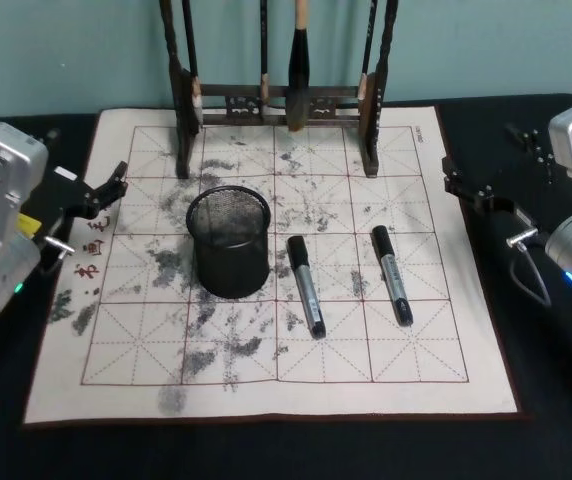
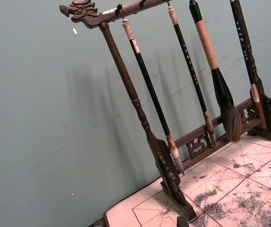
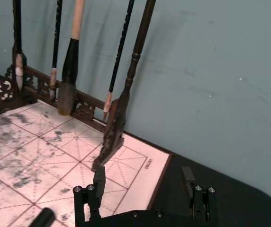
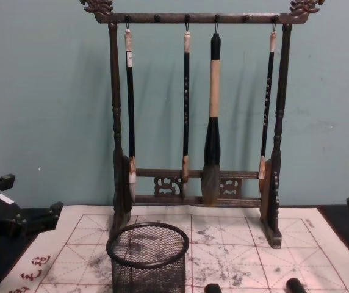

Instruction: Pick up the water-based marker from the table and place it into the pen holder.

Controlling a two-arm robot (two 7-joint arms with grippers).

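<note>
Two hands flank a white, ink-stained mat (image 1: 416, 350) on the dark worktop (image 1: 551, 420).

Left hand (image 1: 116, 192): held at the mat's left edge, well apart from both markers. Its fingers (image 4: 51, 213) stand apart and grip nothing. The chest view's left edge cuts off part of it.

Pen holder (image 1: 229, 243): black wire mesh, upright on the mat, left of centre. The chest view's lower edge cuts off its base.

Brush rack (image 1: 276, 110): stands behind the pen holder at the mat's far edge and carries four hanging brushes (image 4: 213, 110). The head view cuts off its top.

Left marker (image 1: 306, 286): lies flat on the mat just right of the pen holder, near it but not touching.

Right marker (image 1: 392, 275): lies flat, roughly parallel to the left marker and apart from it. The print on both grey labels is too small to read, so which one is water-based cannot be told. In the chest view only their dark ends show at the lower edge.

Right hand (image 1: 450, 180): held at the mat's right edge, toward the far corner. In the right wrist view its fingers (image 3: 99, 177) are spread, with open space between them.
</note>
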